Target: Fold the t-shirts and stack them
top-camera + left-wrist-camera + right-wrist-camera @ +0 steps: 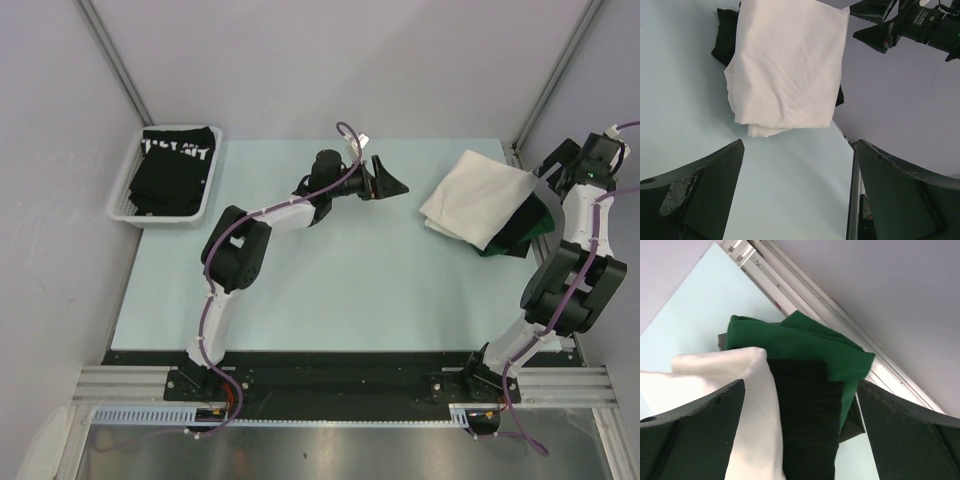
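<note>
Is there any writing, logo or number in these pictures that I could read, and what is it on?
White block lettering on the black t-shirt in the white basket: too small and blurred to read.
Faint pale marks on the right arm's wrist: too small to read.
Folded white t-shirt and green t-shirt: no text showing.

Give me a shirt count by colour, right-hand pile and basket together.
white t-shirt: 1, top of the right pile
dark green t-shirt: 1, same pile
plain black t-shirt: 2, same pile
black t-shirt with white lettering: 1, in the basket; any beneath are hidden
Total: 5 visible
</note>
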Robot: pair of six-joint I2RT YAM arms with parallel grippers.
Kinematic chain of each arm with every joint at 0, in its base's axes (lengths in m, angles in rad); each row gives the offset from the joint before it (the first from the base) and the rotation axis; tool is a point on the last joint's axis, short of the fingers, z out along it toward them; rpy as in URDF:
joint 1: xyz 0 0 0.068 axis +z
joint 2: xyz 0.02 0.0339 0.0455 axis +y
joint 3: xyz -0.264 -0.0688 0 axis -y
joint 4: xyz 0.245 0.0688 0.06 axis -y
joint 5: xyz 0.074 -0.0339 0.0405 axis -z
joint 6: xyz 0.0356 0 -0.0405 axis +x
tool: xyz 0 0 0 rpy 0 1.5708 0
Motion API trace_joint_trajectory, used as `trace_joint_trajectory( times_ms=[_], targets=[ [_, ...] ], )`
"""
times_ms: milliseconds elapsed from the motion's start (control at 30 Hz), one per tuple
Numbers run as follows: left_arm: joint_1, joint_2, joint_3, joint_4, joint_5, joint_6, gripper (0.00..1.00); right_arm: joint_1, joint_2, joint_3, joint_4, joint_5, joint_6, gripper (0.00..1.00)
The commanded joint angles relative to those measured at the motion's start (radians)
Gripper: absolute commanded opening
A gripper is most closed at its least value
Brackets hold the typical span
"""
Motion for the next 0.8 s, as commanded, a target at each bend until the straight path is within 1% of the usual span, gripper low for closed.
trace_joint_trajectory(
  times_ms=[0, 167, 300, 500, 767],
  targets=[
    [-0.003, -0.073, -0.003, 0.001, 0.023, 0.046, 0.99, -0.01, -0.059, -0.019, 0.053, -0.069, 0.045, 1.0],
    [0.0, -0.073, 0.0, -0.01, 0.021, 0.054, 1.0, -0.026, -0.04, -0.059, 0.087, -0.147, 0.087, 0.98],
    [0.002, -0.075, -0.006, -0.012, 0.026, 0.055, 0.99, -0.027, -0.033, -0.082, 0.117, -0.199, 0.111, 0.87],
    [0.006, -0.075, -0.015, -0.012, 0.029, 0.057, 0.99, -0.024, -0.011, -0.099, 0.142, -0.228, 0.141, 0.86],
    [0.008, -0.079, -0.02, -0.012, 0.032, 0.058, 0.99, -0.015, 0.021, -0.108, 0.182, -0.267, 0.165, 0.81]
  ],
)
